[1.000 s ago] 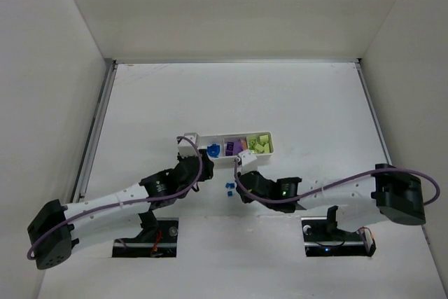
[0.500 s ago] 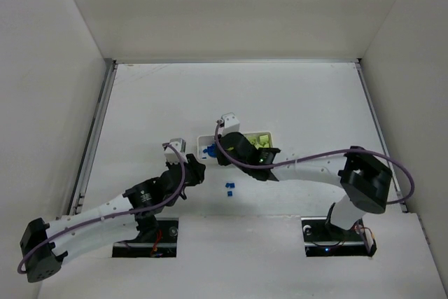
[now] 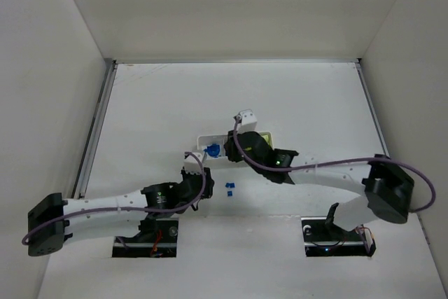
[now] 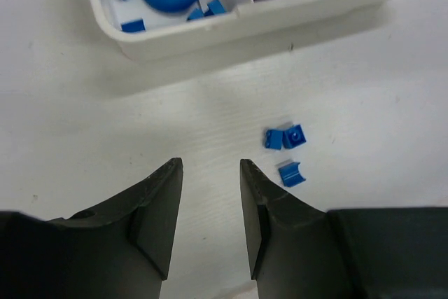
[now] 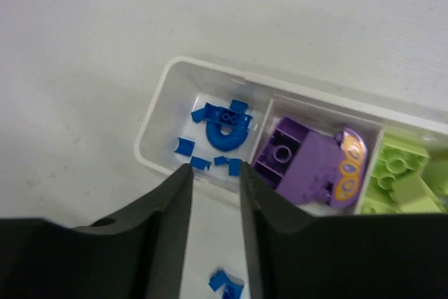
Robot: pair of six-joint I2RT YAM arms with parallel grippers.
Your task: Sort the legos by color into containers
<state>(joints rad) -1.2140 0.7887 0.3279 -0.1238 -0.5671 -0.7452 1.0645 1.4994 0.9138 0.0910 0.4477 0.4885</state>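
Note:
The white tray (image 5: 150,131) holds a rounded blue piece (image 5: 225,127) and several tiny blue bricks in its left compartment. The purple-and-orange piece (image 5: 315,162) is in the middle one and yellow-green bricks (image 5: 406,180) are in the right one. Three tiny blue bricks (image 4: 285,138) lie loose on the table in front of the tray (image 4: 210,29), also in the top view (image 3: 229,188). My left gripper (image 4: 210,166) is open and empty, low over the table just left of them. My right gripper (image 5: 215,168) is open and empty above the tray's near wall by the blue compartment.
My right arm (image 3: 315,171) stretches across the table and covers the tray's middle and right in the top view. White walls enclose the table on three sides. My left arm (image 3: 112,202) lies low along the near left.
My right gripper rose from the loose bricks to the tray, then shifted slightly right. My left gripper drew back from the tray's left end and now sits near the loose blue bricks.

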